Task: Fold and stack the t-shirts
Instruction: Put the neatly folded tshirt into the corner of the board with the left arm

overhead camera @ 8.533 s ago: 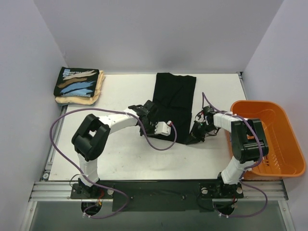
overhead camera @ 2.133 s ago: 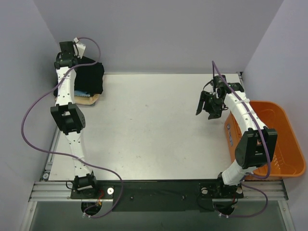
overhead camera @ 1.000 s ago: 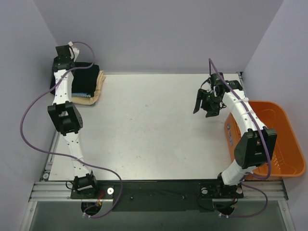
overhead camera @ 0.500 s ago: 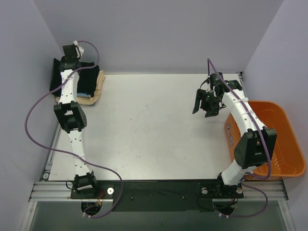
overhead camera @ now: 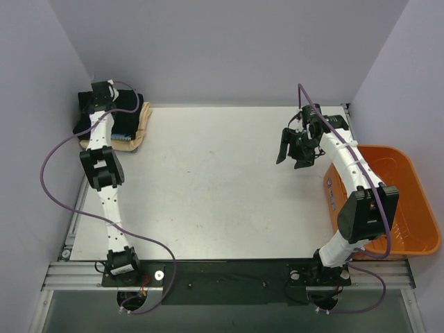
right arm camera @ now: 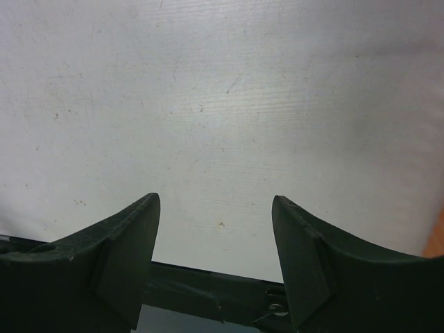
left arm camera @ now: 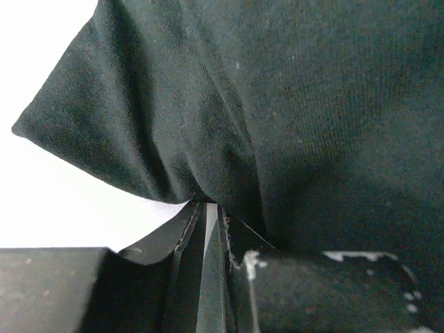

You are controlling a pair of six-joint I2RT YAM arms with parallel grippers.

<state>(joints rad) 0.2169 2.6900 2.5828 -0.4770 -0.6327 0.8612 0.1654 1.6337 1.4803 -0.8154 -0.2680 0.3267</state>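
Note:
The t-shirts lie stacked at the table's far left corner. The plain black t-shirt (overhead camera: pixel 128 113) is on top, with a blue-printed one (overhead camera: pixel 119 136) under it and the cream one (overhead camera: pixel 143 123) at the bottom. My left gripper (overhead camera: pixel 97 103) reaches over the stack's back left edge. In the left wrist view its jaws (left arm camera: pixel 208 205) are shut on a puckered fold of the black t-shirt (left arm camera: pixel 291 104). My right gripper (overhead camera: pixel 290 148) hangs above the table's right side, open with nothing between its fingers (right arm camera: pixel 132 229).
An orange plastic basket (overhead camera: pixel 374 149) stands over the table's right edge, beside the right arm. The grey walls close in behind and to the left of the stack. Bare white tabletop (overhead camera: pixel 215 180) lies between the two arms.
My left gripper has moved far across from the table's middle to the stack and is closed on the black t-shirt's edge. The right arm has risen, shifted a little and opened its gripper.

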